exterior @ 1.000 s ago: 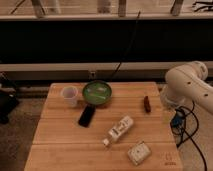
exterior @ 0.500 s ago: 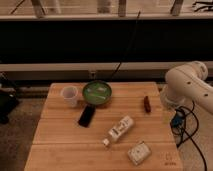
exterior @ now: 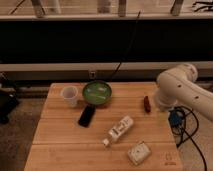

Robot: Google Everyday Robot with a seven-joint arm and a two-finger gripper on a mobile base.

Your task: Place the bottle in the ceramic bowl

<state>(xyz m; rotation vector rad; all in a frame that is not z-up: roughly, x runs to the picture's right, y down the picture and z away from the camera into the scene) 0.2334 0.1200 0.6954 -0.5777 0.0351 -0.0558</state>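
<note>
Table (exterior: 55, 145), left to right: cup (exterior: 69, 95); dark phone (exterior: 86, 115); bowl (exterior: 98, 92) near the far edge. The bottle (exterior: 118, 131) lies flat at mid-table, well apart from the bowl, long axis diagonal, cap toward near-left, base toward far-right. Packet (exterior: 138, 152) just beside it. Gripper (exterior: 163, 116) hangs at the table's right edge, under the arm (exterior: 177, 87); whether open or closed, cannot tell.
</note>
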